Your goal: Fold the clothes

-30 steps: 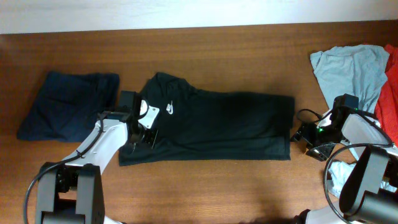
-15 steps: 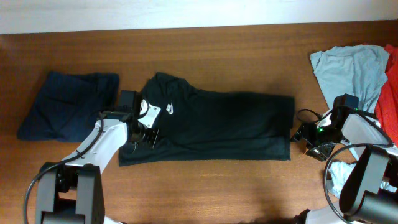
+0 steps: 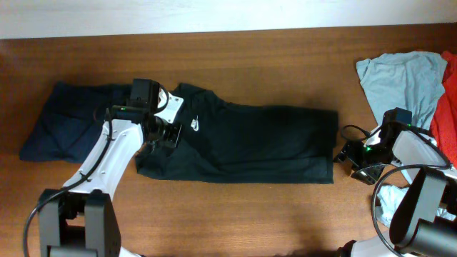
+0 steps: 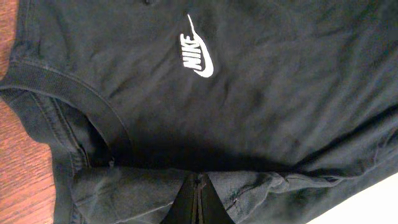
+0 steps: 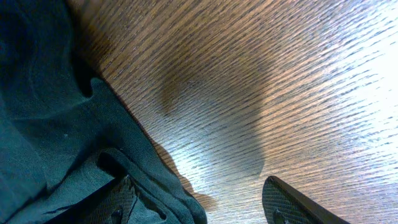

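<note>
Left gripper has shifted toward the collar, clamped on a shirt fold. Right gripper gapes, shirt hem beside one finger.

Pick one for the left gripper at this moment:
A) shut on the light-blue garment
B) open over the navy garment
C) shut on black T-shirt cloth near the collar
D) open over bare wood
C: in the left wrist view the left gripper has its fingers pressed together with bunched cloth of the black T-shirt at their tips, close to the collar. The light-blue garment lies far off to the right in the overhead view.
</note>
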